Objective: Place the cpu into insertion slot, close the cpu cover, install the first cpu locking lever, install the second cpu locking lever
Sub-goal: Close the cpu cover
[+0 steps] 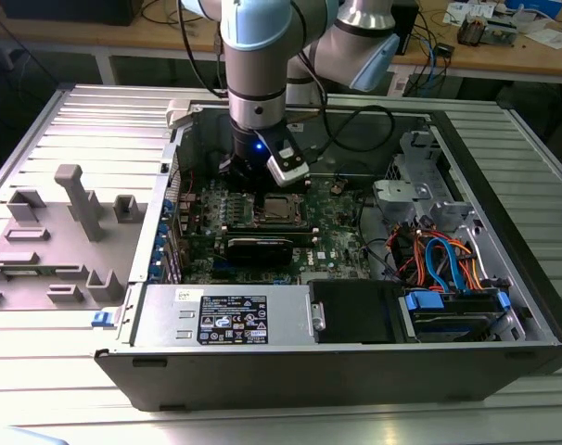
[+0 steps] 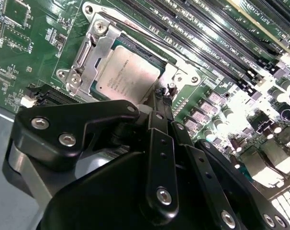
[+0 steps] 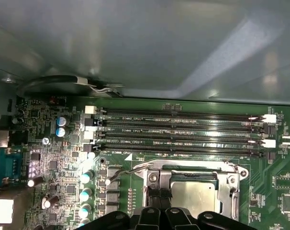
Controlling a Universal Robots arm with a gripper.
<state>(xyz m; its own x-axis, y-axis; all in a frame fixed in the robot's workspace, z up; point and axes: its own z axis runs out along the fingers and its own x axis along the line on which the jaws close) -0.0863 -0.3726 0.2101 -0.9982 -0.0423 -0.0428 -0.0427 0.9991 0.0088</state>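
Closest to us, in the second wrist view, the black gripper (image 2: 162,96) is pointing down at the green board (image 2: 20,62). Its two fingers are drawn together with hardly any gap, and we cannot tell whether anything is pinched between them. Its tips are sitting just beside one edge of the insertion slot (image 2: 183,72); whether they are touching it we cannot say. The one cpu (image 2: 128,76) is lying flat in that slot, silvery top up. The one cpu cover (image 2: 90,55) is lying down around it, framing it. One thin lever rod (image 2: 140,34) is running along the slot's side nearest the memory slots (image 3: 183,127). In the first wrist view we are counting four of these, lying side by side beyond the socket.

Going across the exterior view from its left, one grey fixture tray (image 1: 68,232) is sitting beside the one open computer case (image 1: 309,371). The arm (image 1: 258,65) is reaching down over the board in the middle. Blue and orange cables (image 1: 443,260) are bunching at the right.
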